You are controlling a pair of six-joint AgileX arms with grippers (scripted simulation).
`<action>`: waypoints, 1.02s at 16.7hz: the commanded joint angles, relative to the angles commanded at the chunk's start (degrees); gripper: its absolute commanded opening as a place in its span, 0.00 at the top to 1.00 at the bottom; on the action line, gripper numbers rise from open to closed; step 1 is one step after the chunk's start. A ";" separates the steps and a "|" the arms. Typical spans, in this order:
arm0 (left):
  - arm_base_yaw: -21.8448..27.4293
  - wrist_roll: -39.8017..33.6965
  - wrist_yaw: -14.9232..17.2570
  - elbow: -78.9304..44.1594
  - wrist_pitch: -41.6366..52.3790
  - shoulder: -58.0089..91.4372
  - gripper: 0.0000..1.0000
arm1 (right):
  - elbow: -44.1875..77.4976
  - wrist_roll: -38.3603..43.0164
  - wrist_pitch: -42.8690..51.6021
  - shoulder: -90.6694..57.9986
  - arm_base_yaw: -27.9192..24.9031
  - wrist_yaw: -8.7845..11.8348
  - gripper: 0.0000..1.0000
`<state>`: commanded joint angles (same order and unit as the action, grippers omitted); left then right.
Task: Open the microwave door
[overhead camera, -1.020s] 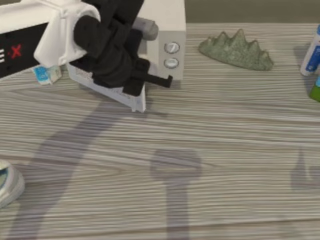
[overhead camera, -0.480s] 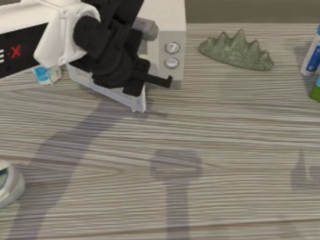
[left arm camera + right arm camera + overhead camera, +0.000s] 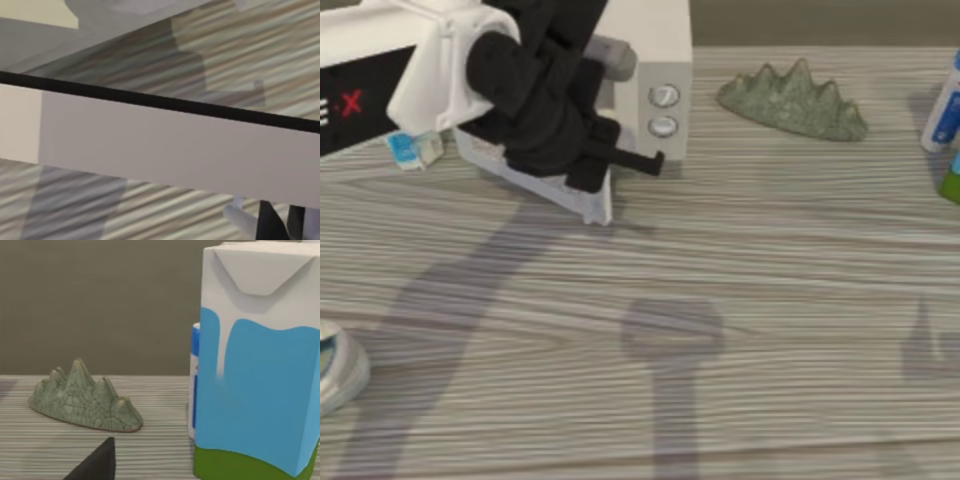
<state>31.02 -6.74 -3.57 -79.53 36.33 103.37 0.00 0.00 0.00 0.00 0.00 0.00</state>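
Upper left of the top view is where it's all happening: the microwave [image 3: 650, 60] sits against the back edge of the table [image 3: 720, 300], two round silver knobs [image 3: 663, 95] on its front, no numbers readable on them. The microwave door [image 3: 545, 185] is swung partway out, angled toward the lower right away from the body, with its free edge ending around the upper middle-left of the frame. The left gripper [image 3: 620, 155] is right at that door, black fingers poking out to the right toward the knob panel; can't tell from any view whether it's actually clamped on the door or open. The left arm's white casing carries a black strip with a red "X" [image 3: 352, 102] at the far left edge, the rest of the lettering cut off. A tiny blue-and-white carton [image 3: 415, 148] sits just left of the door, text unreadable. In the right wrist view there's a big blue, white and green carton [image 3: 255, 365] with no legible label, and a green craggy rock ornament [image 3: 85, 402] at lower left. The right gripper itself isn't visible in the top view.
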 joint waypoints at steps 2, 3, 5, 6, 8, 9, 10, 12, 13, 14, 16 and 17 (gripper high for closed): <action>-0.28 0.81 0.45 0.38 -0.28 -0.64 1.00 | 0.00 0.00 0.00 0.00 0.00 0.00 0.00; -0.61 1.76 0.95 1.00 -0.43 -1.23 1.00 | 0.00 0.00 0.00 0.00 0.00 0.00 0.00; -1.48 4.37 2.26 3.00 -0.42 -2.34 1.00 | 0.00 0.00 0.00 0.00 0.00 0.00 0.00; -1.94 5.76 2.96 3.99 -0.44 -2.92 1.00 | 0.00 0.00 0.00 0.00 0.00 0.00 0.00; -2.63 7.79 4.06 5.03 -0.91 -4.22 1.00 | 0.00 0.00 0.00 0.00 0.00 0.00 0.00; -2.74 8.15 4.27 5.11 -1.11 -4.58 1.00 | 0.00 0.00 0.00 0.00 0.00 0.00 0.00; -2.74 8.16 4.27 5.11 -1.11 -4.59 1.00 | 0.00 0.00 0.00 0.00 0.00 0.00 0.00; -2.74 8.16 4.27 5.11 -1.11 -4.59 1.00 | 0.00 0.00 0.00 0.00 0.00 0.00 0.00; -2.74 8.16 4.27 5.11 -1.11 -4.59 1.00 | 0.00 0.00 0.00 0.00 0.00 0.00 0.00; -2.74 8.16 4.27 5.11 -1.11 -4.59 1.00 | 0.00 0.00 0.00 0.00 0.00 0.00 0.00; -2.74 8.16 4.27 5.11 -1.11 -4.59 1.00 | 0.00 0.00 0.00 0.00 0.00 0.00 0.00; -2.74 8.16 4.27 5.11 -1.11 -4.59 1.00 | 0.00 0.00 0.00 0.00 0.00 0.00 0.00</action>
<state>28.28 1.42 0.70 -74.42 35.21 98.78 0.00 0.00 0.00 0.00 0.00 0.00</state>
